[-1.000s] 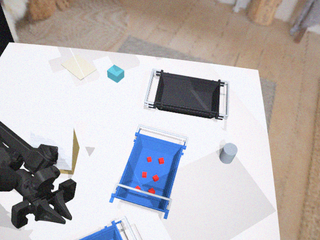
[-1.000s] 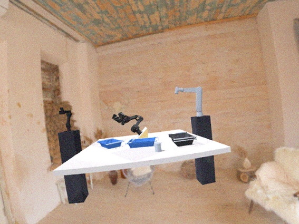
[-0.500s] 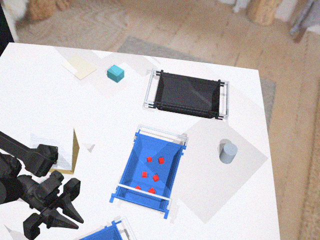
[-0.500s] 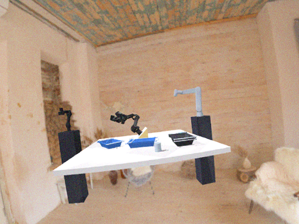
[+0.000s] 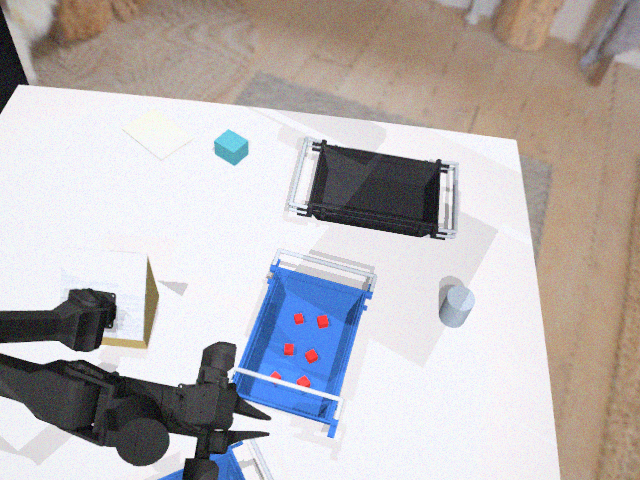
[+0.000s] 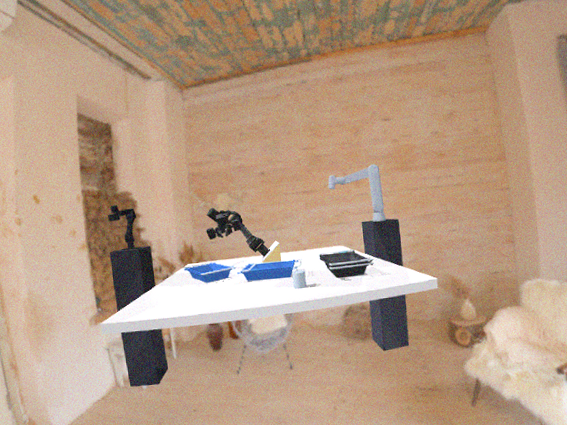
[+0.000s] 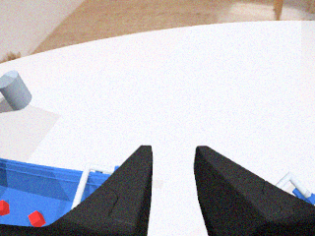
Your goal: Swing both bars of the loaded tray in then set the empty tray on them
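Note:
The loaded blue tray (image 5: 350, 341) (image 6: 268, 271) (image 7: 54, 187) stands upright with several red blocks (image 5: 311, 355) (image 7: 35, 218) on its floor. Its far bar (image 5: 325, 262) is swung out beyond the far end. Its near bar (image 5: 289, 384) (image 7: 81, 192) lies in across the top, near that end. The empty blue tray (image 5: 227, 462) (image 6: 209, 272) is partly cut off and partly behind the arm in the top view; its corner (image 7: 306, 197) shows in the wrist view. My gripper (image 5: 269, 426) (image 7: 172, 156) is slightly open and empty, seen between the two trays.
A black tray (image 5: 377, 186) (image 6: 350, 263) with bars out stands at the far side. A grey cylinder (image 5: 456, 306) (image 6: 299, 277) (image 7: 16, 90) is right of the loaded tray. A teal block (image 5: 231, 147), a pale flat square (image 5: 158, 133) and a yellow-sided wedge (image 5: 153, 304) (image 6: 273, 253) are also there.

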Controlling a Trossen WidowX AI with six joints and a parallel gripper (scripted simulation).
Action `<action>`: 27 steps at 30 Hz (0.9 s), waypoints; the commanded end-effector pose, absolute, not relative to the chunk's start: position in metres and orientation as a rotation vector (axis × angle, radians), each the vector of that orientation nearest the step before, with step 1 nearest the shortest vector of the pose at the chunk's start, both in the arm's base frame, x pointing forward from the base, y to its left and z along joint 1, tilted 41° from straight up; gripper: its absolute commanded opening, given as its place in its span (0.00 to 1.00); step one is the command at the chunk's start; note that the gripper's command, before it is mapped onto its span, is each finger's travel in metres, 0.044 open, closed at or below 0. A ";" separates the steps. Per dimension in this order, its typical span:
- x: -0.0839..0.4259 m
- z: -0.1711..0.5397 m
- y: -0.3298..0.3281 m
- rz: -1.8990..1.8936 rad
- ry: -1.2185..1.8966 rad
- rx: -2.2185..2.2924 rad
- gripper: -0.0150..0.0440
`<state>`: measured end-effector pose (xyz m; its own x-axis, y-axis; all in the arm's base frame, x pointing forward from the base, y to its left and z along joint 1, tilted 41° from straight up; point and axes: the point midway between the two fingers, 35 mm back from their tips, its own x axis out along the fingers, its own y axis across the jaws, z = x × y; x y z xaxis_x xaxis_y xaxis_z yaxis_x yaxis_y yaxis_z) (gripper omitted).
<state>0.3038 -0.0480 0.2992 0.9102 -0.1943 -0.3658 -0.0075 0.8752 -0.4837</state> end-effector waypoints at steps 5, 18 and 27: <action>0.365 0.250 -0.010 -0.053 0.725 -0.296 0.39; 0.420 0.127 0.084 -0.193 1.179 -0.212 0.39; 0.425 0.036 0.139 -0.438 1.350 -0.271 0.39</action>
<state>0.4266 0.1210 0.0692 0.2219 -0.3783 -0.8987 0.1163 0.9254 -0.3608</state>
